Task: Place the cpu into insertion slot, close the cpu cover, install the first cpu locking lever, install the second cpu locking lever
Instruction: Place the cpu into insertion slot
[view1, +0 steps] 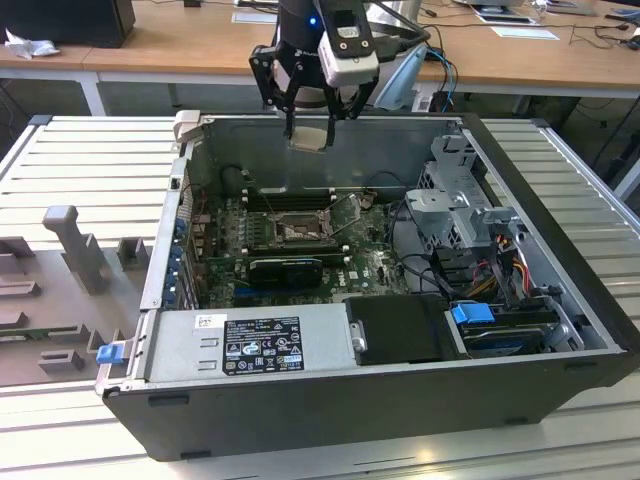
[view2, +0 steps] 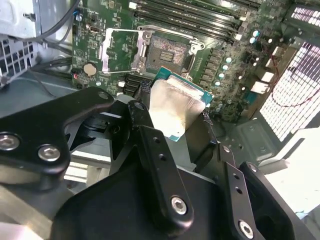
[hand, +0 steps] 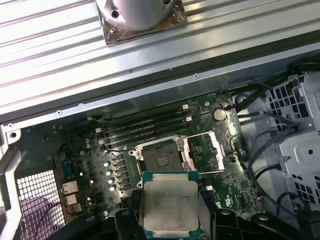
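The end effector (view1: 310, 128) grips the cpu (view2: 175, 107) by its edges, flat and high over the computer case (view1: 400, 400), probably to match the bare insertion slot (view2: 167, 50), whose cpu cover (view2: 117, 50) lies flipped open beside it.

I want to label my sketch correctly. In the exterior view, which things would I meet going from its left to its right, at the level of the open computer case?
grey moulded tray → blue clip → insertion slot → black box → blue tab
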